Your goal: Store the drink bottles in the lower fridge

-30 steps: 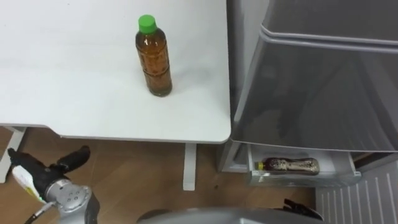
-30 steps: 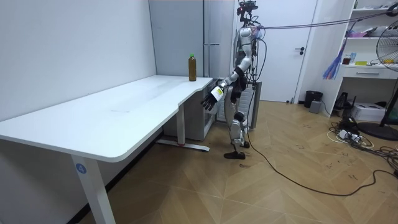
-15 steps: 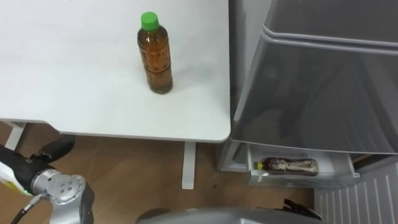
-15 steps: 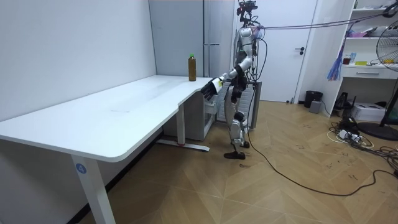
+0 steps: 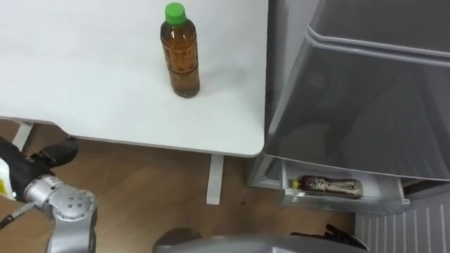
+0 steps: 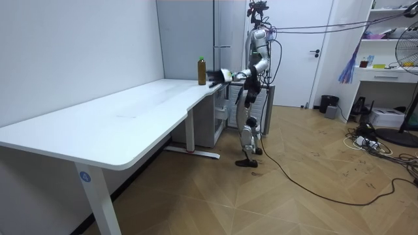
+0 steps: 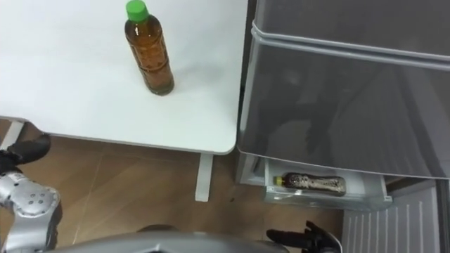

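Smooth white table (image 5: 105, 84), cylindrical amber bottle (image 5: 180, 53)

The bottle (image 5: 180, 50) is glossy clear plastic (green plastic cap (image 5: 174, 10)), the table (image 5: 84, 77) matt white, the floor (image 5: 140, 190) wood.

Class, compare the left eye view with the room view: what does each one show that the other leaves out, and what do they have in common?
Left eye view: a second bottle lying on its side in the low fridge drawer. Room view: the whole robot standing in front of the table's end and the fridge, plus a white door and a fan behind it. Shared: the green-capped bottle upright on the white table, beside the fridge.
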